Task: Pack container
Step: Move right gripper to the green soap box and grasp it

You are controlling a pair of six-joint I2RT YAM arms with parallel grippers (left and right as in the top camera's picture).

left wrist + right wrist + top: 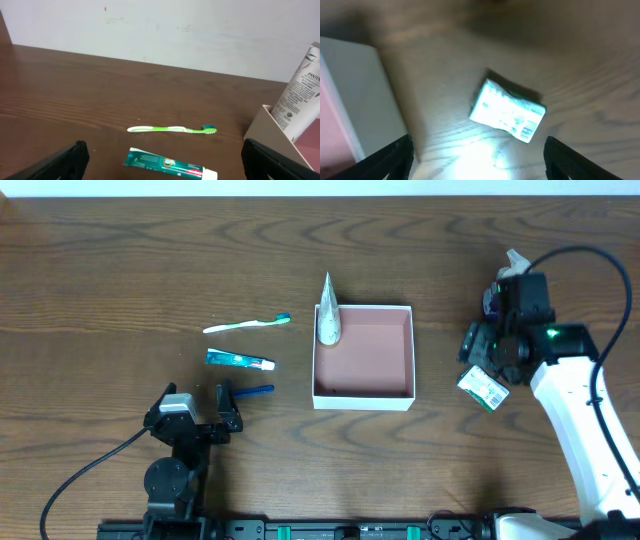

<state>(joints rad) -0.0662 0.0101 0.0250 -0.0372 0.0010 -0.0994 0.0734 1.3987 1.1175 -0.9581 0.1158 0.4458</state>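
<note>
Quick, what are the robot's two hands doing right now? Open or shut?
Left hand: open, holding nothing.
Right hand: open, holding nothing; a small packet lies below it.

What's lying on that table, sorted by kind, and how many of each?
Toothbrush: 1
Toothpaste tube: 1
White Pantene tube: 1
Small blue item: 1
Green-and-white packet: 1
Container: 1
Partly hidden bottle: 1
Total: 7

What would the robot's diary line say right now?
container: white tube leaning inside | right gripper: open above small packet | left gripper: open, empty | toothbrush, toothpaste: on table
</note>
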